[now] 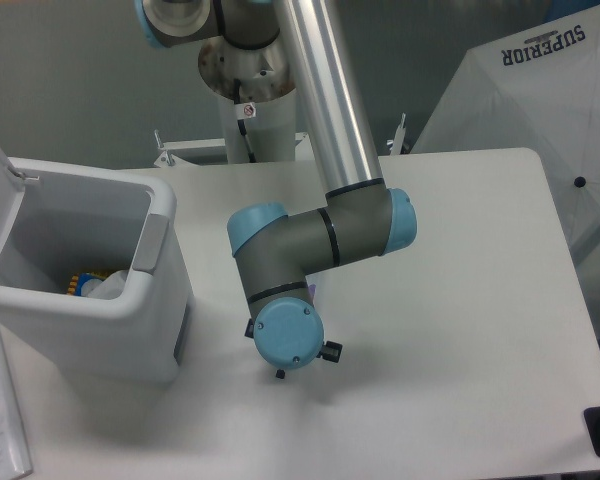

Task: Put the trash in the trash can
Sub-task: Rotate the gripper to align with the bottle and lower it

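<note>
crushed bottle (pixel 92 286) inside trash can (pixel 155 300)

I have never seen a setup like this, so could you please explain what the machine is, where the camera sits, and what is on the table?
This is a single view from a fixed camera looking down at a white table. The silver and grey jointed thing with blue caps is a robot arm, bent over the table. Its gripper is hidden under the wrist, so I cannot tell whether it holds anything. At left stands an open trash can; inside lies some trash, partly hidden by the wall. A white umbrella stands behind the table.
</note>
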